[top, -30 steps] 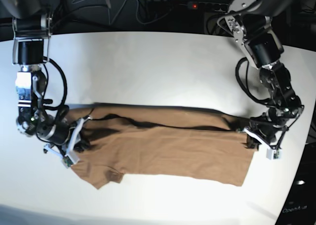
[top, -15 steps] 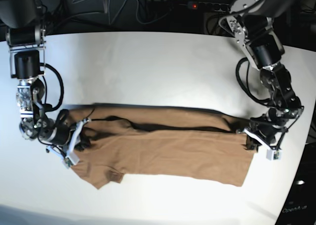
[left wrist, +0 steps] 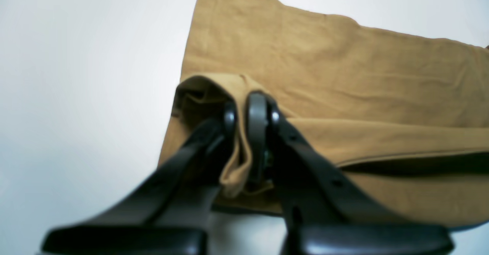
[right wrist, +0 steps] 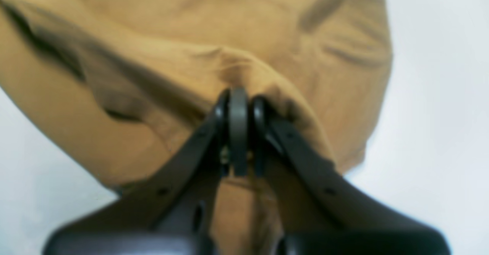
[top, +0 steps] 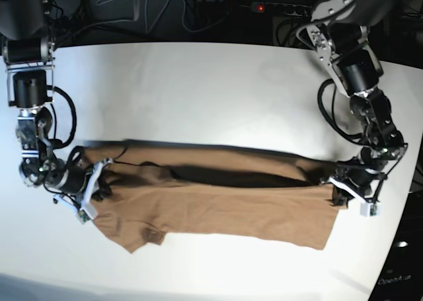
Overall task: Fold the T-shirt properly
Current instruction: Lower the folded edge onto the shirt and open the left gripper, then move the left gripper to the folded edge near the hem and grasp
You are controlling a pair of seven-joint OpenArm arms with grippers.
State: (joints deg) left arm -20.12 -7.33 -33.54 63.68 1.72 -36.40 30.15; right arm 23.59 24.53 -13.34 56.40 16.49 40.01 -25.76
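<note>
The tan-brown T-shirt (top: 218, 205) lies lengthwise across the white table, its back edge lifted off the lower layer and casting a dark shadow. My left gripper (top: 335, 190), at the right end in the base view, is shut on the raised edge of the T-shirt (left wrist: 344, 75). In the left wrist view, cloth is pinched between the fingers of the left gripper (left wrist: 244, 108). My right gripper (top: 99, 182), at the left end by the sleeve, is shut on a bunched ridge of the T-shirt (right wrist: 172, 29). The right wrist view shows the right gripper (right wrist: 238, 102) biting that ridge.
The white table (top: 198, 89) extends behind the shirt and in front of it. Beyond its far edge are dark cables and a power strip with a red light (top: 261, 8). The table's right edge lies close to my left arm.
My right gripper has drawn its end of the shirt further left. The left gripper has shifted slightly down and right. The shirt is pulled longer and its raised back edge sits tauter.
</note>
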